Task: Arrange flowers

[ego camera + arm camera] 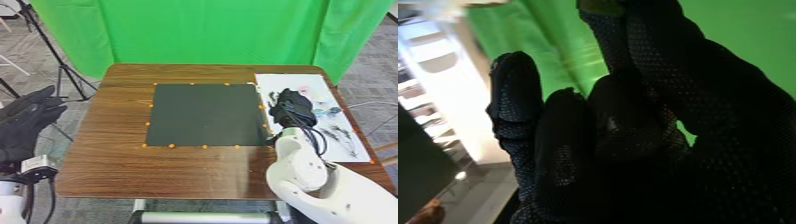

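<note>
Flowers [334,110] lay on a white sheet [282,78] at the three o'clock side of the brown table [98,165]. Taking the sheet as a dial, with twelve farthest from the robot, a pink flower [304,90] sat near twelve, pale blue-green blooms lay near two, and thin dark stems [344,134] lay towards five

The right hand [293,107] was over the ten o'clock part of the sheet, its arm coming in from five o'clock of the head view. The right wrist view showed its black glove against the green curtain [218,35], and the fingers were nearly closed

Out past the table's nine o'clock edge was the left hand [22,125], its fingers stretched out and slightly apart, holding nothing

A dark square mat [206,115] lay flat on the table, at nine o'clock from the sheet, with small orange markers [171,146] around its rim. The curtain hung behind the table at twelve o'clock, and a black tripod [62,65] stood on the grey carpet [80,135] at ten o'clock from the mat, beyond the table
</note>
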Action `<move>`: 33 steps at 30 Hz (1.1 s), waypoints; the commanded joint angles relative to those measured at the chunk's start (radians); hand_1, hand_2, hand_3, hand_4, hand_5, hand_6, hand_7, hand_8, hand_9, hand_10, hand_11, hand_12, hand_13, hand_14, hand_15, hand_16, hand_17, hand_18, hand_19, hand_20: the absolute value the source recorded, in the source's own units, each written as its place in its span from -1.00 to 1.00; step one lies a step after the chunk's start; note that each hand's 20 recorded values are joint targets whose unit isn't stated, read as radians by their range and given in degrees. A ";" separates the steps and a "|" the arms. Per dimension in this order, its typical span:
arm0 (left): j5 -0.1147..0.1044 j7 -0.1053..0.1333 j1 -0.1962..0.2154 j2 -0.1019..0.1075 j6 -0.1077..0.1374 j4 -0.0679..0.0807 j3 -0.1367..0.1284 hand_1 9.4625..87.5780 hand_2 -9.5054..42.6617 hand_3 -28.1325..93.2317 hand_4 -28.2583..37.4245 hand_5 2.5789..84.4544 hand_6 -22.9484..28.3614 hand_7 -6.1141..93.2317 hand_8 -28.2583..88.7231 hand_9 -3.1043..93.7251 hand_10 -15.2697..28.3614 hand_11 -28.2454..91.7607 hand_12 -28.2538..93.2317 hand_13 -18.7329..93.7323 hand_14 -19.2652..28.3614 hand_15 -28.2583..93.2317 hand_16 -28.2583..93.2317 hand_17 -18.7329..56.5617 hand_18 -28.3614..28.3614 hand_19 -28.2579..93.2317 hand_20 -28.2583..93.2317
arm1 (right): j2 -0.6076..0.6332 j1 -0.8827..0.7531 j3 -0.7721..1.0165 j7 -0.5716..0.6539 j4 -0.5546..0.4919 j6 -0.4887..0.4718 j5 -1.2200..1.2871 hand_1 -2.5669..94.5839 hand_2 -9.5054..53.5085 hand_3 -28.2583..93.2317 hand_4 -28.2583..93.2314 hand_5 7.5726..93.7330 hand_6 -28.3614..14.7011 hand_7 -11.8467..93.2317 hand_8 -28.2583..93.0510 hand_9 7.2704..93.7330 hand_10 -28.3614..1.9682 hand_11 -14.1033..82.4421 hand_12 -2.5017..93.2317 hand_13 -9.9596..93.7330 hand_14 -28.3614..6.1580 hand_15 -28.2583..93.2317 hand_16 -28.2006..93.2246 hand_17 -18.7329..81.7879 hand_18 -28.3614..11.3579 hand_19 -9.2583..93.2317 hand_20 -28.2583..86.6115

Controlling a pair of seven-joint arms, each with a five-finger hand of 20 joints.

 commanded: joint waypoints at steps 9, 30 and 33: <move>0.033 -0.008 0.099 -0.066 0.035 -0.031 -0.067 -0.49 -0.61 0.71 -0.73 -0.19 0.22 -0.52 -0.71 -0.31 0.53 0.12 -0.42 -0.34 0.78 0.49 -0.80 -0.82 0.72 0.37 -0.41 | -0.265 0.108 -0.070 -0.162 0.066 -0.084 0.011 0.23 -1.00 0.68 -0.97 0.82 0.09 -0.24 -0.26 0.85 0.25 0.79 0.03 0.88 0.16 0.94 -0.06 0.21 -0.86 1.00 -0.18; 0.017 0.014 0.004 0.001 0.069 -0.010 0.033 -0.49 -0.62 0.71 -0.73 -0.19 0.22 -0.52 -0.71 -0.31 0.52 0.12 -0.41 -0.34 0.78 0.49 -0.80 -0.82 0.72 0.37 -0.41 | -0.557 -0.065 0.014 -0.398 0.213 -0.279 -0.134 0.21 -1.00 0.69 -0.96 0.83 0.07 -0.25 -0.25 0.86 0.27 0.79 0.03 0.89 0.17 0.93 -0.07 0.21 -0.86 1.00 -0.18; 0.010 0.028 -0.014 0.018 0.080 -0.006 0.062 -0.49 -0.62 0.71 -0.73 -0.19 0.21 -0.52 -0.71 -0.31 0.52 0.12 -0.41 -0.34 0.78 0.49 -0.80 -0.82 0.72 0.37 -0.41 | -0.605 -0.100 0.047 -0.449 0.246 -0.306 -0.184 0.21 -1.00 0.69 -0.96 0.83 0.08 -0.24 -0.25 0.86 0.28 0.79 0.03 0.89 0.18 0.93 -0.07 0.21 -0.85 1.00 -0.19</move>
